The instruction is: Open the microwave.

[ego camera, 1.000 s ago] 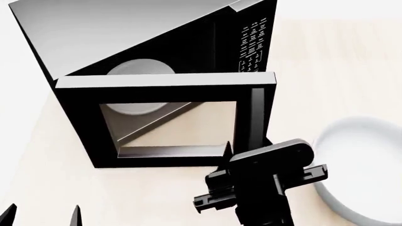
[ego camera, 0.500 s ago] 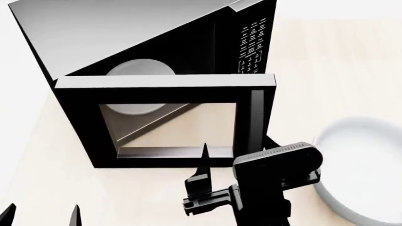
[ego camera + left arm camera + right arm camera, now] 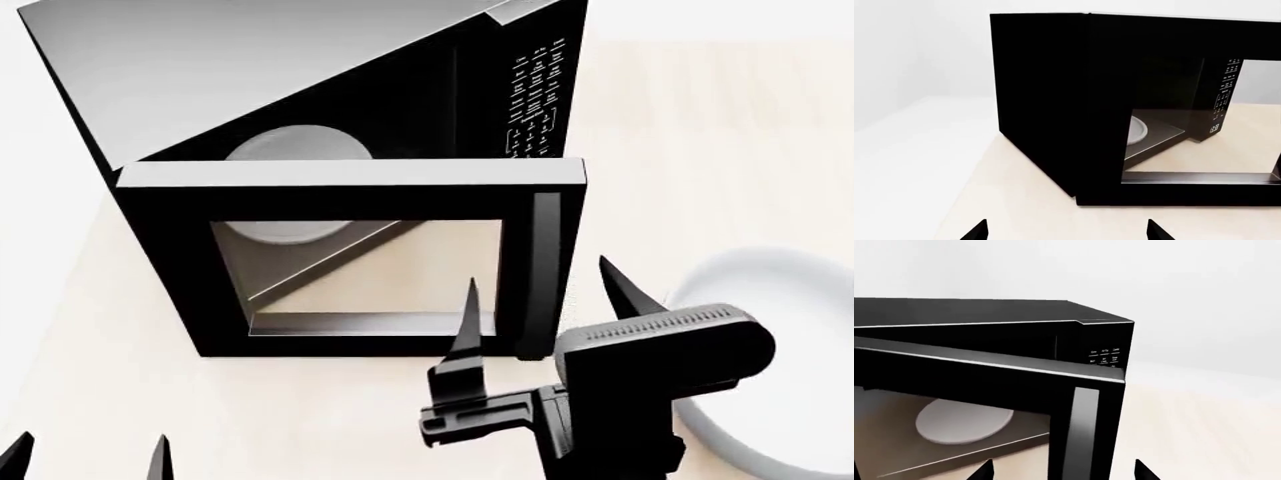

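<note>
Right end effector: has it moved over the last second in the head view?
Yes. The right end effector has shifted rightward and turned, its fingers now pointing up beside the handle of the unmoved microwave door.

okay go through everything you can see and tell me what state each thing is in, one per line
microwave: door swung open
door handle: not gripped
turntable plate: inside the cavity, bare
right end effector: open, just off the handle
left end effector: open, holding nothing
white bowl: upright on the table

microwave (image 3: pixel 334 120): black body, grey top, white keypad lettering | turntable plate (image 3: pixel 296 150): white | table (image 3: pixel 694 150): pale beige | bowl (image 3: pixel 787 340): white at 4 o'clock
</note>
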`<state>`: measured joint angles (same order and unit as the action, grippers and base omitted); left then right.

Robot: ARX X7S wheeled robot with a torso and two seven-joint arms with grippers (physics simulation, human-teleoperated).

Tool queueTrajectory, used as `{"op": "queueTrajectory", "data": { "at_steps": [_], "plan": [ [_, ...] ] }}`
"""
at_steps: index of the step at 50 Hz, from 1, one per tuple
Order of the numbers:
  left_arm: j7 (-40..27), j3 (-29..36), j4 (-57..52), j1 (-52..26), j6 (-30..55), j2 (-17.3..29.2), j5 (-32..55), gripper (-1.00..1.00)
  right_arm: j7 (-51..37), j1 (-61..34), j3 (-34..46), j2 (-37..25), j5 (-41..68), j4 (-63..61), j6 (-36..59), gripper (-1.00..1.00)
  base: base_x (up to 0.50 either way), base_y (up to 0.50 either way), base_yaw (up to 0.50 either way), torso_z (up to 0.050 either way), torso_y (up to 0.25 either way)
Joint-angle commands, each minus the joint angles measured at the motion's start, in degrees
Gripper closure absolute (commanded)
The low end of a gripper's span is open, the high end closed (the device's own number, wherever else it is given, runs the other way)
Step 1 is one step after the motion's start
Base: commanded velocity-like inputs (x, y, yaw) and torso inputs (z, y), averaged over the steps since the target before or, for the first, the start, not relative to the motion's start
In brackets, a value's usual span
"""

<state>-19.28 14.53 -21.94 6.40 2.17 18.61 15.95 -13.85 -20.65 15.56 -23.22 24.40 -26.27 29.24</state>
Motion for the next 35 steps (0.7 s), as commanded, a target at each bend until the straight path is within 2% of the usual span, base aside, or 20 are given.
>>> {"op": "queueTrajectory", "data": {
  "at_steps": [1, 7, 9, 11, 18, 35],
  "plan": [
    [-0.23, 0.18, -0.4, 0.06, 0.12, 0.22, 0.19, -1.0, -2.85, -0.92, -1.88, -2.17, 3.27, -8.13, 6.83, -1.0, 0.0, 0.0, 0.0, 0.0, 0.0],
    [-0.21, 0.4, -0.49, 0.14, 0.1, 0.34, 0.28, -1.0, -7.7, -5.17, -2.73, -3.39, 4.86, -14.91, 16.12, -1.0, 0.0, 0.0, 0.0, 0.0, 0.0],
    [-0.23, 0.37, -0.47, 0.09, 0.14, 0.38, 0.39, -1.0, -9.52, -6.16, -1.77, -3.7, 1.59, -16.09, 14.83, -1.0, 0.0, 0.0, 0.0, 0.0, 0.0],
    [-0.23, 0.44, -0.54, 0.13, 0.13, 0.42, 0.43, -1.0, -11.8, -9.87, -3.45, -2.73, 5.09, -17.17, 23.51, -1.0, 0.0, 0.0, 0.0, 0.0, 0.0],
    [-0.24, 0.51, -0.62, 0.13, 0.14, 0.61, 0.63, -1.0, -14.35, -18.13, -6.35, -1.34, 11.07, -21.23, 34.14, -1.0, 0.0, 0.0, 0.0, 0.0, 0.0],
    [-0.4, 0.79, -0.37, -0.01, -0.2, 0.76, 0.73, -1.0, -13.8, -32.84, -7.94, 1.62, 17.52, -19.37, 43.38, -1.0, 0.0, 0.0, 0.0, 0.0, 0.0]
  ]
}}
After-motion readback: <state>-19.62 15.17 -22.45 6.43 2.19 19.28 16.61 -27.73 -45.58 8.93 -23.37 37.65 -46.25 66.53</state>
